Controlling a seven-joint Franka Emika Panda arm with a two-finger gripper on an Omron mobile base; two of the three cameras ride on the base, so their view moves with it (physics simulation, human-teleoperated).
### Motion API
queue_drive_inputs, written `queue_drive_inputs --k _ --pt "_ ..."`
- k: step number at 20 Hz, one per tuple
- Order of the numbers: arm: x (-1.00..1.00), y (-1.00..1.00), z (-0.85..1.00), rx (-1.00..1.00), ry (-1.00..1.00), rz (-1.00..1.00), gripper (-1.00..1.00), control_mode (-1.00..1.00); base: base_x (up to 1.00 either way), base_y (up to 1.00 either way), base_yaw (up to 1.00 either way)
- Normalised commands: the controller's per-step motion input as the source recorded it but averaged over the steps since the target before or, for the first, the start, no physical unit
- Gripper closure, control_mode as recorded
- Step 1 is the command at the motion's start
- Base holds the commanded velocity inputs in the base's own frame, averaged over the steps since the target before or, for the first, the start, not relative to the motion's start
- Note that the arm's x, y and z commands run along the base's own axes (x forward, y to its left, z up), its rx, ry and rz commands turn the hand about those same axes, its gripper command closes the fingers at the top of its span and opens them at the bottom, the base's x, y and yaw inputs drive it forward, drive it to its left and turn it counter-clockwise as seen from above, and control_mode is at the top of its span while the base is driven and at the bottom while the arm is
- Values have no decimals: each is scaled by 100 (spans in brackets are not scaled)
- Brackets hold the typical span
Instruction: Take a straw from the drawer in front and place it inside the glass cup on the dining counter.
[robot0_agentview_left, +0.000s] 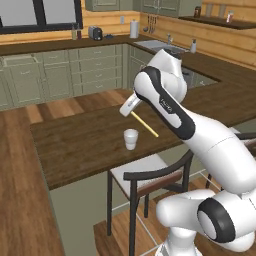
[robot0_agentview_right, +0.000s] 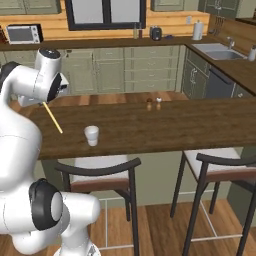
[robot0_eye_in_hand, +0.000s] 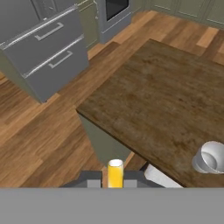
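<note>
The fingers were pinched on the straw, which showed as a short yellow stub between them in the hand view. In the 2 base views the straw ran as a thin pale stick slanting down and away from the hand, its free end hanging in the air above the table and not touching it.

The cup stood upright on the table, empty as far as could be seen, near the table's edge on the robot's side. Taking the cup as the landmark, the straw's lower tip sat above it and off to 1 side: to the right of the cup in the left base view, to the left of it in the right base view. In the hand view the cup lay far toward the right edge, its open mouth visible, well off the line of the straw.

The straw's long axis was tilted rather than upright, so the coming move probably called for bringing the tip over the cup's mouth and steepening the straw before lowering it. A slanted entry could catch the rim and tip the light cup.
</note>
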Motion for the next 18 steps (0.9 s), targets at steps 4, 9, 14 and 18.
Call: queue_drive_inputs --k 4,9,14,18 --pt "0 0 0 0 0 0 100 100 100 -10 0" --pt "0 0 0 0 0 0 100 100 100 9 -6" --pt "70 -4 3 17 15 -8 100 -100 20 4 -3" --pt "24 -53 17 39 1 0 100 -100 0 0 0"
